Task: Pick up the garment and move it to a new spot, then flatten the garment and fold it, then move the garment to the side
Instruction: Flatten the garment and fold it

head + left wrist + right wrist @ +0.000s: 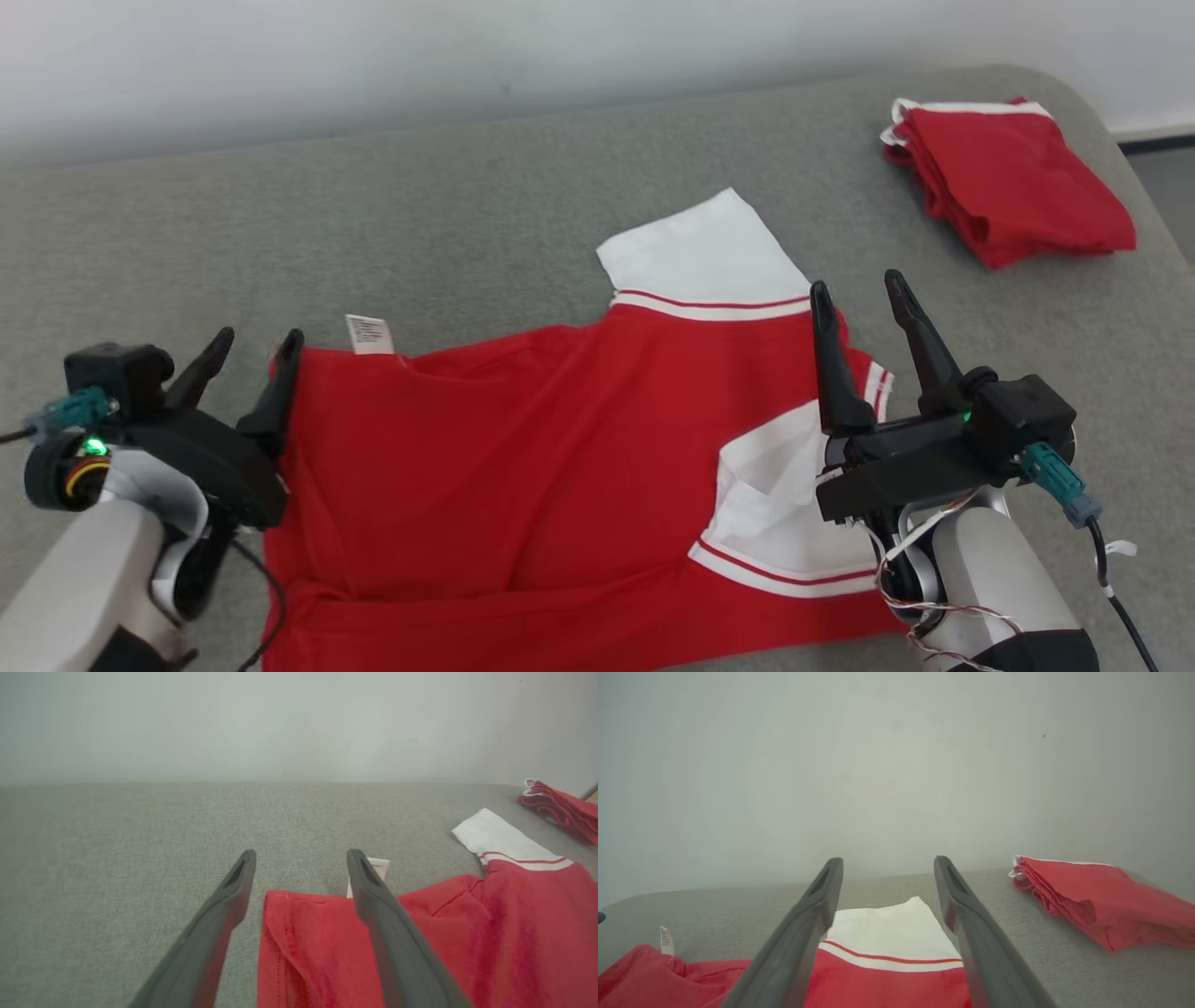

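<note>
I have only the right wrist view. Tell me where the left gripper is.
Observer: The left gripper is at the red garment's left edge, near the white label, jaws open and empty.
Operator: Report what lies below my right gripper.
Observer: A second white sleeve lies on the red body, partly behind the right gripper.
Operator: Describe the fabric nearest the robot.
Observer: A crease runs across it near the closest edge.

Red garment (523, 467) with white striped sleeves on grey surface (280, 243).
</note>
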Available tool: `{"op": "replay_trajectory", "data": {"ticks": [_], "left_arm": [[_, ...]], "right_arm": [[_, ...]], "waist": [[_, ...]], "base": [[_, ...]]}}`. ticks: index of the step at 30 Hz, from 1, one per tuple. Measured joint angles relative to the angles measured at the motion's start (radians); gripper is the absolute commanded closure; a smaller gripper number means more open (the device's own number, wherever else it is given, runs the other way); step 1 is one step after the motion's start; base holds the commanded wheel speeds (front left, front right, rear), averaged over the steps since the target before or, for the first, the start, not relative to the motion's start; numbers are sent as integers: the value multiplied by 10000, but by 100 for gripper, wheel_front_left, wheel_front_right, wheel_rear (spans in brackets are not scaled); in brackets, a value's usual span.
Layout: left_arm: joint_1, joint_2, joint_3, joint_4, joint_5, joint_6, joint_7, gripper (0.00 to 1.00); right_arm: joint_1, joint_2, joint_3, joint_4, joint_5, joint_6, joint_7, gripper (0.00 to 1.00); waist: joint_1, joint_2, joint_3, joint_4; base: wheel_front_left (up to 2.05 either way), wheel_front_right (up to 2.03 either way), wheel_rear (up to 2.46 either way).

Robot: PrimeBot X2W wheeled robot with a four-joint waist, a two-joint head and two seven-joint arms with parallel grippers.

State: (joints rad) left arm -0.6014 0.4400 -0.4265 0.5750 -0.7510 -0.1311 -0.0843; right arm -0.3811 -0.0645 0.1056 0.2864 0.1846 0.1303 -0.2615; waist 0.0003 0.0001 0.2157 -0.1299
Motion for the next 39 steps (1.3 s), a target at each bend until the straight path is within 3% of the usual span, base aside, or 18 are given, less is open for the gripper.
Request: {"op": "replay_trajectory", "data": {"ticks": [8,23,24,25,26,27,28,33,39], "left_arm": [[-647,970,-1208,694,-995,0,508,0],[-989,892,-2284,1478,-2019,0,408,0],[-1034,872,-2366,1521,-2092,0,408,43],[-1034,872,-2366,1521,-2092,0,408,43],[-1063,849,-2458,1557,-2150,0,397,67],[-1096,834,-2548,1584,-2144,0,253,80],[-1151,817,-2594,1603,-2144,0,71,100],[-1376,669,-2717,1549,-2247,0,-970,100],[-1216,410,-2746,570,-2608,0,-1618,100]], "right_arm": [[-58,92,-61,81,71,0,0,0],[-76,121,-71,142,-19,0,0,0],[-81,121,-65,163,-31,0,0,0],[-81,121,-65,163,-31,0,0,0],[-86,119,-63,190,-35,0,0,0],[-93,115,-54,226,-61,0,0,0],[-105,104,-50,278,-90,0,0,0],[-316,-194,86,1083,-100,0,0,0],[-1539,-878,324,2642,6,0,117,0]], "waist": [[-1,0,543,-699],[-3,0,639,-694],[-3,0,648,-681],[-3,0,648,-681],[-3,0,653,-668],[-3,0,653,-651],[-3,0,652,-628],[-3,0,600,-365],[-3,0,541,200]], "base": [[0,0,0],[0,0,0],[0,0,0],[0,0,0],[0,0,0],[0,0,0],[0,0,0],[0,0,0],[0,0,0]]}}
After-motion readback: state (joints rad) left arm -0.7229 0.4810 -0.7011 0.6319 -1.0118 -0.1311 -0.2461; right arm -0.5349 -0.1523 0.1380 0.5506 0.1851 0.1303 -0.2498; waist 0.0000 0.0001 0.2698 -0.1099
